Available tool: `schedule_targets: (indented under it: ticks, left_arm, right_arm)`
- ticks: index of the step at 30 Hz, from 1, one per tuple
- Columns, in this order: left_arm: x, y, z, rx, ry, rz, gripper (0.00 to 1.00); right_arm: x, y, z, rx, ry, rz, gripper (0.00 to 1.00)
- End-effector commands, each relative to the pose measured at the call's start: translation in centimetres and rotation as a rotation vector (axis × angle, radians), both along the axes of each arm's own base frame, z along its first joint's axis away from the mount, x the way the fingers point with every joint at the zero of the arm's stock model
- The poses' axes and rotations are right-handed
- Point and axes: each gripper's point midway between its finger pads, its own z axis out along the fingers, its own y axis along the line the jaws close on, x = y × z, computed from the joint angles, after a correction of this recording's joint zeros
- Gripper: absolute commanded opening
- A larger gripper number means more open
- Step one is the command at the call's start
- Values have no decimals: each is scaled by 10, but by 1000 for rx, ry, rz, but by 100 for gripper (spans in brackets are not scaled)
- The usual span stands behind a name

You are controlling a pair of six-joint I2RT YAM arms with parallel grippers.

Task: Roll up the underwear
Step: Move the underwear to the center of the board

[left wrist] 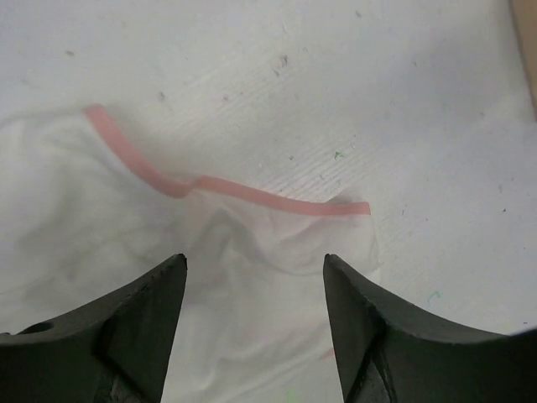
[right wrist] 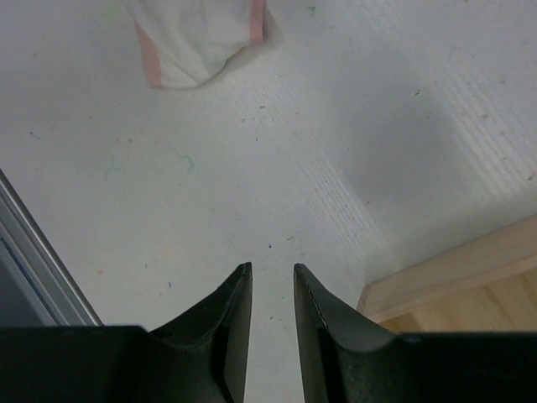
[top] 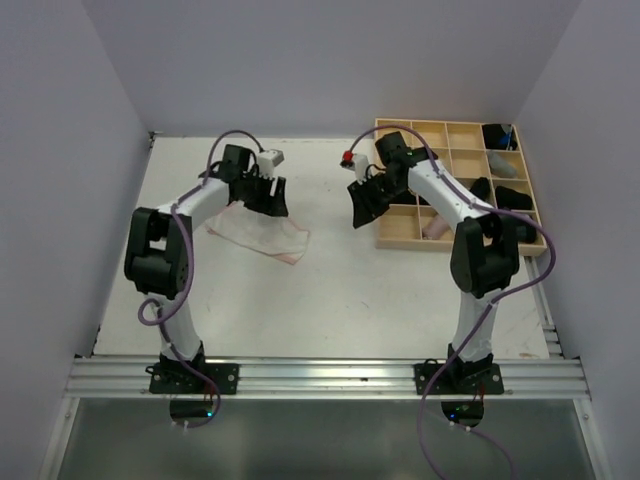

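While the underwear (top: 262,235) lies unrolled, left gripper (left wrist: 253,260) hangs spread over its pink hem (left wrist: 252,195); right gripper (right wrist: 271,267) barely parted, empty; next, probably pinch hem.

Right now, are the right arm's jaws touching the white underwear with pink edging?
Apart. The right wrist view shows bare table between the right gripper and the white underwear, which lies well ahead.
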Motion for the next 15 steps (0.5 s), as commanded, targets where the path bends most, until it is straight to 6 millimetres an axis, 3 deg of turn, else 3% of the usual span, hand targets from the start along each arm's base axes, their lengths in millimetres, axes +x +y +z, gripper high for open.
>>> schedule_targets:
  ticks: [1,2,4,5,6,7,10,15]
  left_arm:
    - [26,33,91,-66,-280,24,70]
    - [23,44,108,-59,-323,29,70]
    - [16,82,106,-43,-316,64,69]
    - [11,92,105,-31,-312,62,67]
    - [2,115,92,11,-271,66,66]
    - [-3,137,84,36,-246,94,64]
    - [-21,173,59,77,-183,150,54]
    - [-28,205,29,116,-103,268,39]
  right_arm:
    - [-14,22,3,15,-36,100,30]
    - [-19,27,4,9,-53,126,29]
    - [-30,45,-3,-28,-104,182,29]
    - [-33,51,-4,-40,-135,203,29]
    - [-45,64,-11,-55,-144,247,28]
    - [-43,70,-14,-75,-183,258,27]
    - [-49,94,-30,-125,-240,323,26]
    - [-51,123,-52,-173,-304,385,22]
